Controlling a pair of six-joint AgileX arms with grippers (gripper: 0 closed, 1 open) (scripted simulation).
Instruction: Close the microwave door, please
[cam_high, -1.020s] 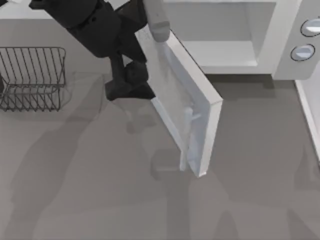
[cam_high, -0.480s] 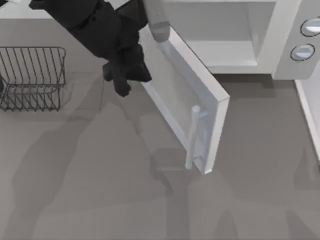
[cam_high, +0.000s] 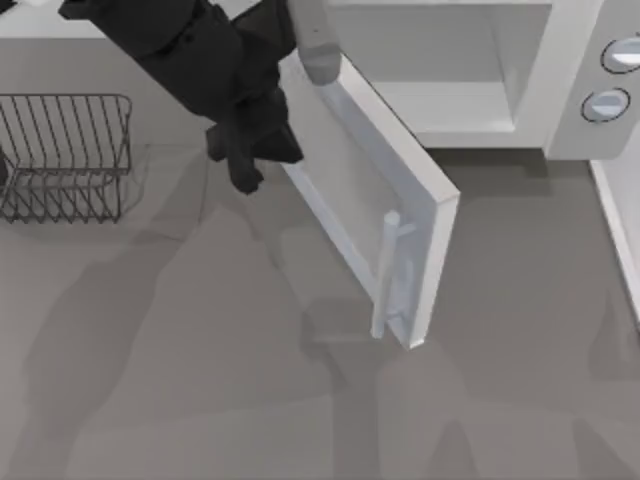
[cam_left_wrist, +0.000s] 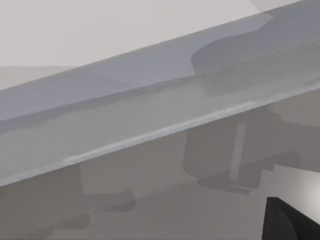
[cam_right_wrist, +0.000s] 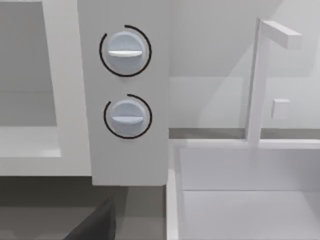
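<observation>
- Since a second ago the flat white microwave door with its greyish translucent window (cam_high: 365, 185) has swung a little toward the white microwave body (cam_high: 575, 75), while my left gripper (cam_high: 250, 160) has pulled up and back along the panel's outer face; over the last half second almost nothing shifts.
- Right now the door stands well open, hinged at the cavity's left edge and angled out over the grey table (cam_high: 180, 380), with its pale vertical bar handle (cam_high: 385, 272) near the free edge.
- My left gripper sits just beside the window's outer side; I cannot tell whether its fingers are apart or together.
- My right arm is parked facing the two round knobs (cam_right_wrist: 125, 50).
- I judge the panel stiff, light and free-swinging, smooth enough to slip; pushing flat near the handle end gives best leverage.
</observation>
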